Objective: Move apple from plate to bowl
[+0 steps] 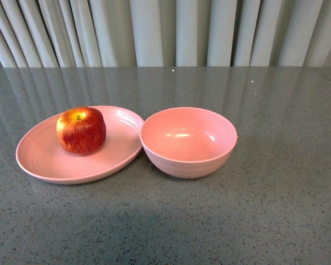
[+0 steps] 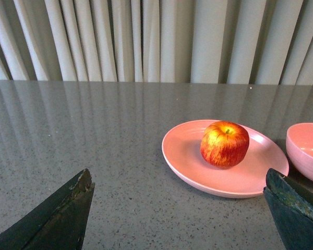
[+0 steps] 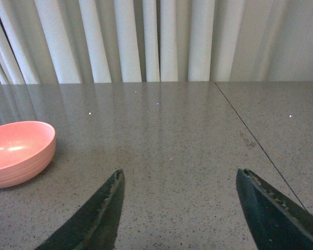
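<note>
1. Nearest: left gripper (image 2: 178, 174) with jaws spread wide, empty, short of the plate. Right gripper (image 3: 180, 172) likewise spread and empty, over bare table. Neither arm in the front view.
2. Reads as the opening step: reach not yet begun, apple untouched. Next move likely calls for the left gripper, on the apple's side: down over the fruit, jaws straddling the widest part, firm close, lift clear of both rims, carry toward 3 o'clock, release low inside the bowl.
3. Foreground: table (image 1: 265, 221), grey speckled stone look, flat, glossy enough to mirror the curtain.
4. Middle: plate (image 1: 49, 160), pale pink, matte, wide, shallow, raised rim. Apple (image 1: 81, 130) on it, slightly toward 12 o'clock of plate centre, stem up. Red with fine streaks, yellow patch round the green stem. Round and smooth, so probably prone to slipping under an off-centre pinch.
5. Bowl (image 1: 188, 157) at 3 o'clock of the plate, rims touching or nearly; cannot tell which. Deep, round, pale pink, faint ridges outside, empty.
6. Far: curtain (image 1: 154, 33), pale, in vertical folds.
</note>
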Tool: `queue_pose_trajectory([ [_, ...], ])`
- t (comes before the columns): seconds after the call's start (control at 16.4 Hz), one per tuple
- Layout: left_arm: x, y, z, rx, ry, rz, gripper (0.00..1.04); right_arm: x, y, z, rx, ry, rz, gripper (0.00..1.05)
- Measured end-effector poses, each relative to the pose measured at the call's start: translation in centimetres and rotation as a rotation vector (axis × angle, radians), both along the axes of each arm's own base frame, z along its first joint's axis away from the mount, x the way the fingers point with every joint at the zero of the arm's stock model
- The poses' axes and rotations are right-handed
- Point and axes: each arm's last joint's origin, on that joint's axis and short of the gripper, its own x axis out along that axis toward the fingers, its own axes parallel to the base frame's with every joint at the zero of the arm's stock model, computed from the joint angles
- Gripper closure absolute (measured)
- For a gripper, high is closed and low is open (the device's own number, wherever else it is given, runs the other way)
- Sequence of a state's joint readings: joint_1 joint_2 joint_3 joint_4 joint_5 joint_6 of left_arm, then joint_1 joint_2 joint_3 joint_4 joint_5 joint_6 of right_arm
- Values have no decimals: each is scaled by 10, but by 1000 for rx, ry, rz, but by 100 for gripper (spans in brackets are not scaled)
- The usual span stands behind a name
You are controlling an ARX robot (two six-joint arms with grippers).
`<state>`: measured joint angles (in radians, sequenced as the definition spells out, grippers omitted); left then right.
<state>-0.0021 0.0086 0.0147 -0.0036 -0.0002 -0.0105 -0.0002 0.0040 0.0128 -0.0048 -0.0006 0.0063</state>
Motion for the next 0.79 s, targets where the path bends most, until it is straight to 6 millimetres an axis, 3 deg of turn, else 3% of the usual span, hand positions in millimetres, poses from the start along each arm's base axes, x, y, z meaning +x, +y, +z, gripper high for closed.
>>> queue_pose_trajectory([
  [0.18, 0, 0, 0, 0, 0, 0, 7, 0, 0, 0, 0, 0, 0, 7],
  [0.79, 0, 0, 0, 0, 0, 0, 7, 0, 0, 0, 0, 0, 0, 7],
])
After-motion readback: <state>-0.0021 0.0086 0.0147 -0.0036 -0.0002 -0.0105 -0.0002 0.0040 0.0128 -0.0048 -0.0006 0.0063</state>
